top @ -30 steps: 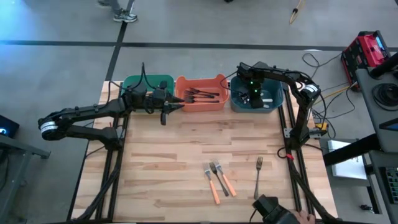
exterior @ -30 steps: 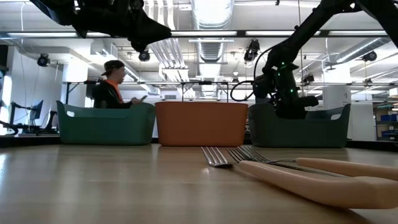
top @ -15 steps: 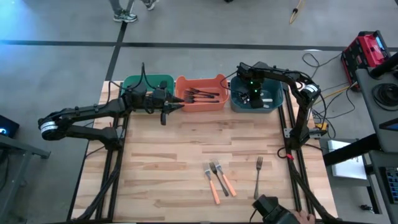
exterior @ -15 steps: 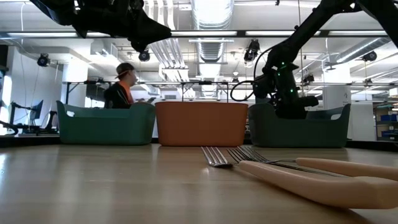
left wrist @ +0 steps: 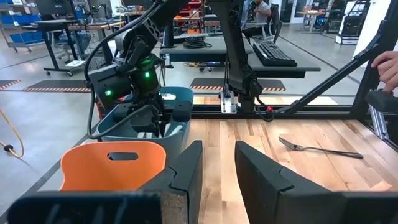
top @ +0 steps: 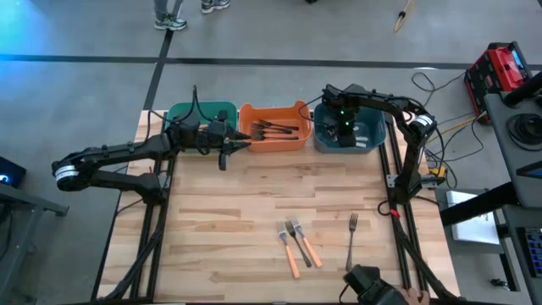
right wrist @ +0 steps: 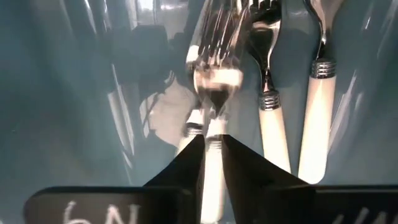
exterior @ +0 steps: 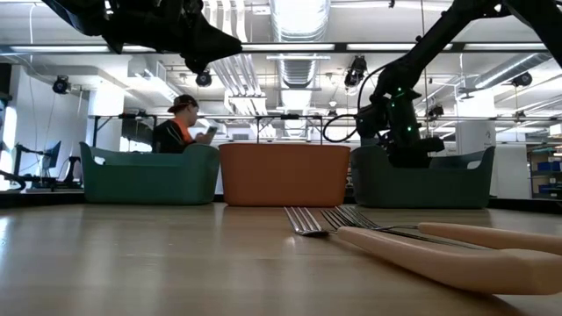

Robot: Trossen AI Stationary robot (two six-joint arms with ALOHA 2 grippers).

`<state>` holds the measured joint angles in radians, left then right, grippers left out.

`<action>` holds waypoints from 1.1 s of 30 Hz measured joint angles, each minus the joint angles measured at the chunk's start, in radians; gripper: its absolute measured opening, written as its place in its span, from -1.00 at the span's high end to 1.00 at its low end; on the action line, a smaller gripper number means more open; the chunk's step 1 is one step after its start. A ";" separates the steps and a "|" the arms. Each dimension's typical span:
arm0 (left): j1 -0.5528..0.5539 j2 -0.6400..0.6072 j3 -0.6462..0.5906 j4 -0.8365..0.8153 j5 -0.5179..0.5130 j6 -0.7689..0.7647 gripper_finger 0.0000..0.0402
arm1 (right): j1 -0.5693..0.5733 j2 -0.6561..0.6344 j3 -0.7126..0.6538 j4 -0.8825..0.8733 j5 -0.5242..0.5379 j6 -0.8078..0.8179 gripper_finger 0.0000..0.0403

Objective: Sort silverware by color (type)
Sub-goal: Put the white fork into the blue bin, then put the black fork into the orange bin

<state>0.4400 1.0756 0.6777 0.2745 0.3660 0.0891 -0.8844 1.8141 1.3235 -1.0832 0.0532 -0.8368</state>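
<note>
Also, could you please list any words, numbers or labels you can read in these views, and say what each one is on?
"6N": white handwritten marks on the dark body of the right gripper, in the right wrist view; the reading is uncertain.
Further white marks at the other end of that body are cut off and unreadable.
No other legible text shows.

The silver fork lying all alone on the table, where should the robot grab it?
Probably mid-handle, coming straight down from above. The lone fork lies flat on the wooden table, tines toward the bins, handle toward the near edge, with bare wood on both sides, apart from the two orange-handled forks.
</note>
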 joint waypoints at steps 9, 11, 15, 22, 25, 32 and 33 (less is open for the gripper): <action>0.000 0.000 0.000 -0.001 0.000 0.000 0.61 | 0.000 -0.001 0.000 0.000 0.001 0.000 0.46; 0.000 0.000 0.000 -0.001 0.000 0.000 0.61 | 0.000 -0.006 0.000 -0.004 0.002 0.005 0.43; 0.000 0.000 0.000 -0.001 0.000 0.000 0.61 | 0.000 -0.029 0.000 -0.008 0.015 0.039 0.40; 0.000 0.000 0.000 0.001 0.000 0.000 0.61 | 0.001 -0.116 0.044 -0.012 0.053 0.064 0.46; 0.000 0.000 0.000 0.002 0.000 0.000 0.61 | 0.003 -0.160 0.071 -0.011 0.052 0.101 0.49; 0.000 0.000 0.000 0.002 0.000 0.000 0.61 | 0.045 -0.250 0.121 -0.003 0.044 0.288 0.50; 0.000 0.000 0.000 0.002 0.000 0.000 0.61 | 0.058 -0.257 0.126 -0.003 0.043 0.332 0.49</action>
<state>0.4400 1.0756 0.6777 0.2760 0.3656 0.0887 -0.8264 1.5568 1.4496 -1.0864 0.0963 -0.5051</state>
